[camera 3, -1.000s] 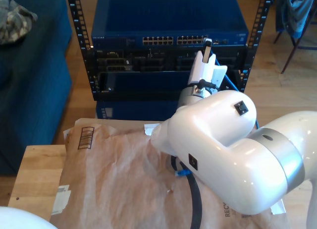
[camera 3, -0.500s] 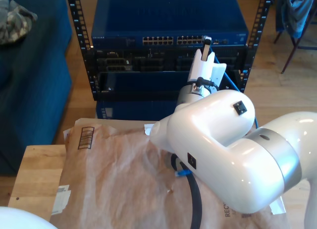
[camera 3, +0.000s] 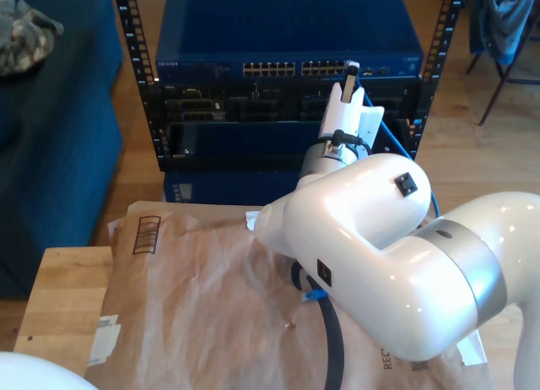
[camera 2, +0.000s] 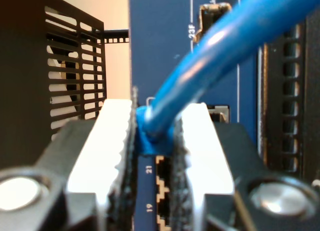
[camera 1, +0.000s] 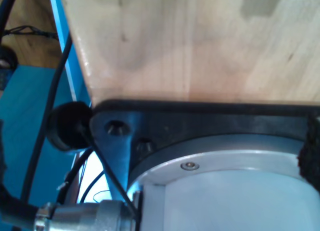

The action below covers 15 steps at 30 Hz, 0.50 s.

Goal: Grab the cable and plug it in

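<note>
cable [camera 2: 210, 56]: thin blue patch lead. Plug end is pinched in my second tool [camera 2: 156, 141], right in front of the switch [camera 3: 287, 35] port row. Ports marked 19 and 21 sit just behind the plug.
rest of cable: runs back from the plug past the arm [camera 3: 396, 263]. A blue stretch shows beside the tool in the exterior view, and a blue bit lies on the brown paper [camera 3: 194, 314] under the arm, likely the other end.
second tool: pressed together on the plug, white ribbed pads [camera 2: 105, 146] on both sides, cord leaving between them toward the camera.
first tool: cannot tell, jaws not seen. Its camera looks at a wood surface [camera 1: 200, 41] and a black mount plate [camera 1: 165, 121].
handling: my read is light and floppy along the cord, stiff only at the plug. Plug clip looks fragile. Hold at the plug body as now, not on the cord. The smooth jacket could slide in the pads under push.
in the way: arm body hides much of the rack [camera 3: 143, 94] front in the exterior view. Port alignment can only be judged from the second wrist view. Neighbouring ports are close, so a wrong slot or a skewed entry is the risk.
around: thick black cable [camera 3: 333, 348] across the paper on the table [camera 3: 59, 297].
</note>
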Available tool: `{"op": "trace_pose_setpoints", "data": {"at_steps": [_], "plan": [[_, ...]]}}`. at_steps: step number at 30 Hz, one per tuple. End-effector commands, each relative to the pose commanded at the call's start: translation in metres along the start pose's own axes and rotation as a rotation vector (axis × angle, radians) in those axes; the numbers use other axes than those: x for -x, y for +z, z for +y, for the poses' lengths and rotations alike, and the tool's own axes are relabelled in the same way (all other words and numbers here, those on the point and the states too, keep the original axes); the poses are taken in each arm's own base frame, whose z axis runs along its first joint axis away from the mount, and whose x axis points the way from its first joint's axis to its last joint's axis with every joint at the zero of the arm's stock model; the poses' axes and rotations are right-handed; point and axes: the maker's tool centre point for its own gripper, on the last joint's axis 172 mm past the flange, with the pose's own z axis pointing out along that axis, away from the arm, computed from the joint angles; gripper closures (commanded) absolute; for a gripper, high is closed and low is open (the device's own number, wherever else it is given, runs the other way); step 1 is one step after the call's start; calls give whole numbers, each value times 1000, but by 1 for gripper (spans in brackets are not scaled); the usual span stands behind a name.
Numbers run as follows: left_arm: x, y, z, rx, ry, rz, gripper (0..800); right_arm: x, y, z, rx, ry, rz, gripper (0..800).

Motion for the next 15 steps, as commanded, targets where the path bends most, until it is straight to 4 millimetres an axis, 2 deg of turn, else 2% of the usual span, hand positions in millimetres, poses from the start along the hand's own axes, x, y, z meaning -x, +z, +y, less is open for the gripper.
{"op": "trace_pose_setpoints", "data": {"at_steps": [15], "plan": [[0,0,0,0,0,0,0,-4,1,4,4,-4,6,800]]}}
